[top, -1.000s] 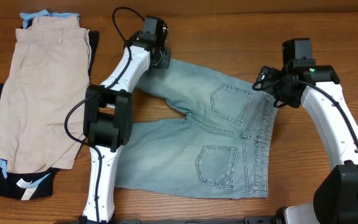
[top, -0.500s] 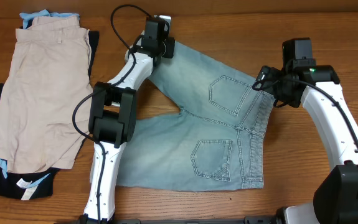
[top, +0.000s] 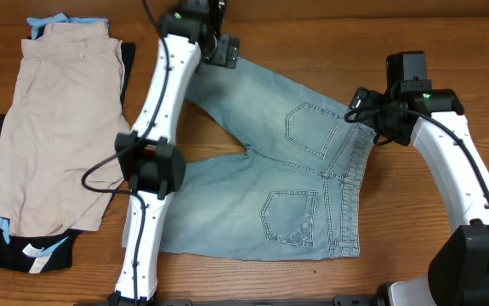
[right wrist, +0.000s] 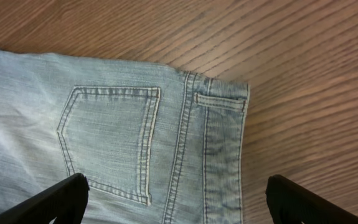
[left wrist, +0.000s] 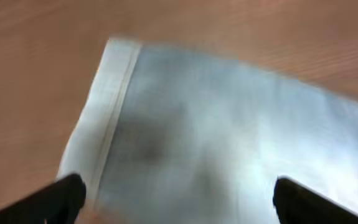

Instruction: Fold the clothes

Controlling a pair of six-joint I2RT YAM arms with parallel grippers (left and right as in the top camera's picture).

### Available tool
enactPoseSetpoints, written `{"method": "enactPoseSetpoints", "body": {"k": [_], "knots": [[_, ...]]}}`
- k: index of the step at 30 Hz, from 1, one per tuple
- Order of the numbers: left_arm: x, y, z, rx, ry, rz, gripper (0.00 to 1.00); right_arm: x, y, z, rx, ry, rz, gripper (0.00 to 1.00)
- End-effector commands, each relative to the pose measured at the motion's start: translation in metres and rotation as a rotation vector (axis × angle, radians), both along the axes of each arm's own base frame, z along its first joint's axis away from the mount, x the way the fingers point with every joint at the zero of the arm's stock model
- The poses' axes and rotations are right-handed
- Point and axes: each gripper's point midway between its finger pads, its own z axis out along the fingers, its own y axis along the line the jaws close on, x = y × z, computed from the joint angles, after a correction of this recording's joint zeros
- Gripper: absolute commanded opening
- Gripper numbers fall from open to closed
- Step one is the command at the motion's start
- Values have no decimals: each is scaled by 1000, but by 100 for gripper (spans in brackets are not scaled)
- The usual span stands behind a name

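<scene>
1. Looking overhead, we see one pair of denim shorts (top: 312,195) flat on the table (top: 312,34), two back pockets (top: 312,132) up; soft but weighty, we reckon, best grabbed at the edges.
2. Left wrist: left gripper (left wrist: 179,199) gapes empty over the cuffed hem (left wrist: 104,112).
3. Right wrist: right gripper (right wrist: 182,199) spread wide, empty, above the waistband corner (right wrist: 222,102).

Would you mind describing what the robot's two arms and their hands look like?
Both arms have slim white links joined by chunky black joint housings. The left arm trails a thin black cable loop; the right arm carries a boxy black module near its wrist. The left hand and right hand each end in two black fingers.
</scene>
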Motion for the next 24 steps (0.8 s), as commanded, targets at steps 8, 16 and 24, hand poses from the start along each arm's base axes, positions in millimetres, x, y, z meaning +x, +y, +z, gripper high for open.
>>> {"method": "enactPoseSetpoints", "body": {"k": [8, 16, 24], "knots": [[-75, 44, -60, 95, 397, 60, 93, 0, 1, -1, 9, 2, 7, 96], [-51, 63, -108, 76, 362, 113, 86, -3, 1, -3, 8, 13, 7, 96], [-20, 63, -132, 36, 244, 110, 85, -2, 1, -2, 8, 12, 6, 96]]}}
